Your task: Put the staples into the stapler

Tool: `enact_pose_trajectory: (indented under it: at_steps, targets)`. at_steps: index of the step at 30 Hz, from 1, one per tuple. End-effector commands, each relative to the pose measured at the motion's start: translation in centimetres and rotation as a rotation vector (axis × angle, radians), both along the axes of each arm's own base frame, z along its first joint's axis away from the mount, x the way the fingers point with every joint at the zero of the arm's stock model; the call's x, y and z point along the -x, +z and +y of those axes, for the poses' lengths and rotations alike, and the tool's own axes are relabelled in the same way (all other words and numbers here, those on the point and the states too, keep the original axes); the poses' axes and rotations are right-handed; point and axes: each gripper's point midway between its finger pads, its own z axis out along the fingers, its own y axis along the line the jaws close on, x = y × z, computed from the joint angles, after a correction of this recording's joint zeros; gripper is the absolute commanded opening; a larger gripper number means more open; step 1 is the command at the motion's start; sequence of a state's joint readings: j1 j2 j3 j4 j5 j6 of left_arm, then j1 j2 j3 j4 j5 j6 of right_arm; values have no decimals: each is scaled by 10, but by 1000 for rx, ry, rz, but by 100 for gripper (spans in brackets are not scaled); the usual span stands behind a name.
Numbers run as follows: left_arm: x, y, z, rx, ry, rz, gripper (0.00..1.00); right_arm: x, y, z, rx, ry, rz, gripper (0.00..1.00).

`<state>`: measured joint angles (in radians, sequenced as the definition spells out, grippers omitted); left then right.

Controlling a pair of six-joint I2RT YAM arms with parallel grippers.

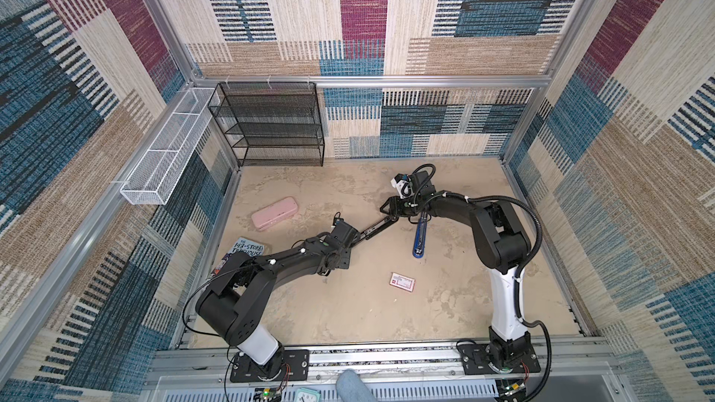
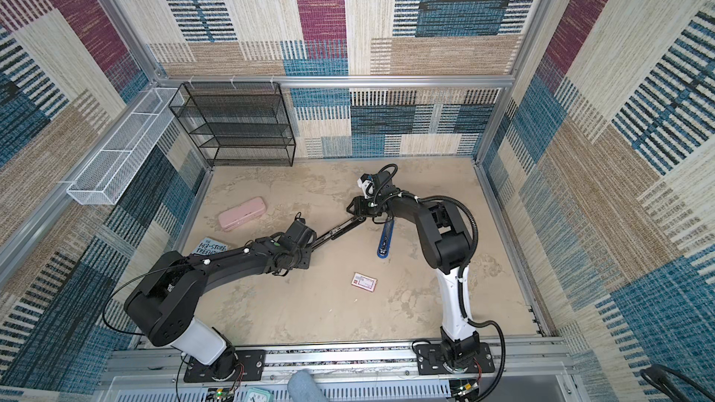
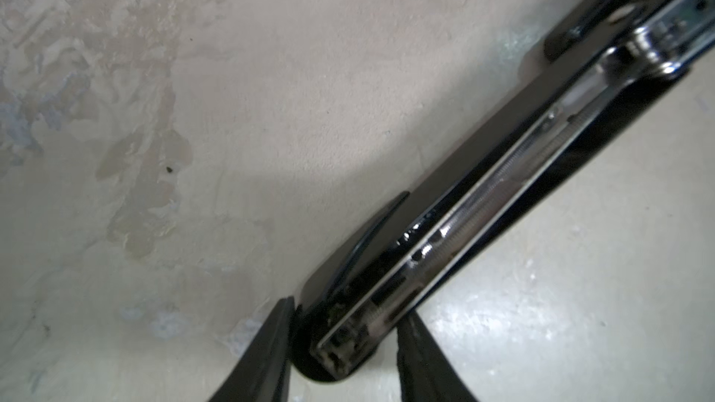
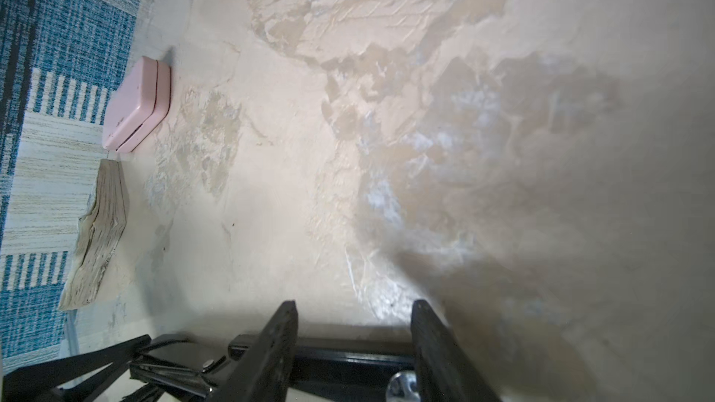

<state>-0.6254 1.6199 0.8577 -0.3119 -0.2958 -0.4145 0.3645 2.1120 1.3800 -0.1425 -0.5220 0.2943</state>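
A: Top views, both: which way for the stapler (image 1: 377,228)?

B: Swung open. Black magazine arm (image 2: 337,232): long axis on a slant, from the left gripper (image 3: 348,315) toward the back right, hinge end just beside the right gripper (image 4: 355,303). Blue half (image 1: 419,235): from the hinge toward the near edge.

A: And the staple box (image 1: 402,283)?

B: Lies flat near the front middle, long axis roughly across the table (image 1: 348,315). Staples themselves hidden inside.

A: Surface, room?

B: Mottled beige, plaster-like top. Walls in patchwork carpet of blue, maroon, cream and tan on aluminium framing. Black mesh shelf (image 1: 271,125) at the back, white mesh basket (image 1: 162,160) on the left wall, pink case (image 1: 274,212) and book (image 1: 249,250) at the left.

A: Grip?

B: Left gripper: clamped on the arm's free end, open channel facing the wrist camera. Right gripper: jaws apart, astride a black bar of the stapler; pressing or not, no telling. Staple box well apart from both.
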Motion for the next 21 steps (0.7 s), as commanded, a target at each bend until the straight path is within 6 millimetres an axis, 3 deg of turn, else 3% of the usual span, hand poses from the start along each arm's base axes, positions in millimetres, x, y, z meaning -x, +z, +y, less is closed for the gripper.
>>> enact_pose_trajectory:
  at_steps: [1,4,9,16,21]
  targets:
    - [-20,7,5,1,54,-56,44,43,-9,1,-26,55,114,51]
    - [-26,11,7,3,63,-61,45,58,-16,-7,0,53,128,52]
    - [-34,21,4,9,52,-69,48,62,-25,-16,50,38,134,53]
    - [-30,33,11,-15,57,-72,53,60,-25,-17,62,33,132,52]
    - [-28,36,22,-66,84,-76,56,76,-27,-19,51,49,154,49]
